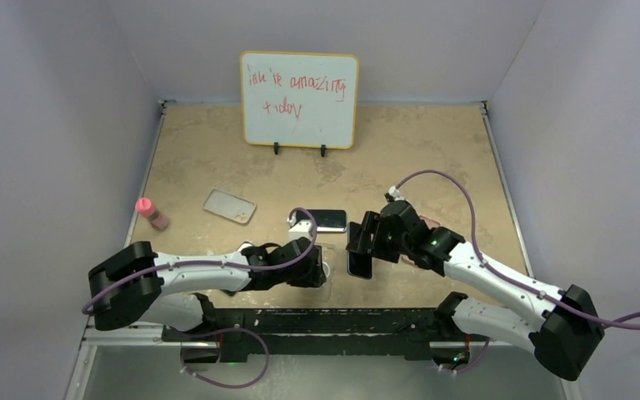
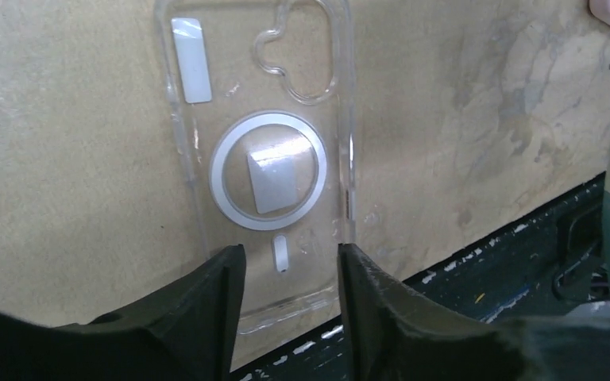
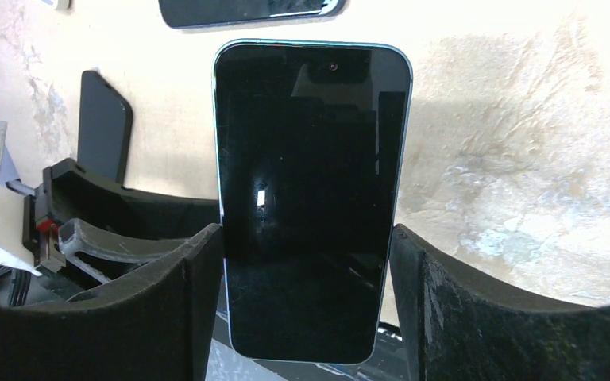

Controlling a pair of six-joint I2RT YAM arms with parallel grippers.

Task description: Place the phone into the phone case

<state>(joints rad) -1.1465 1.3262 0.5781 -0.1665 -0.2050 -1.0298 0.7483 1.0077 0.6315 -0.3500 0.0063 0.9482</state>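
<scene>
Top external view: three phones, three cases, one whiteboard [image 1: 299,100] and one pink bottle [image 1: 152,213] on a mottled tan tabletop [image 1: 433,158].
Phone [image 3: 310,198]: flat slab with a glossy black screen, rounded corners and a pale blue rim; held clear of the tabletop.
Right hand [image 3: 306,238]: two matte black fingers clamped on the phone's long edges.
Phone case [image 2: 268,171]: clear shell with a white ring and a lobed camera cut-out; lies flat near the tabletop's front edge.
Left hand [image 2: 291,252]: fingers parted over the case's near end.
Second phone [image 1: 327,220]: dark, lying flat.
Spare case [image 1: 229,206]: pale rounded rectangle, lying flat.
</scene>
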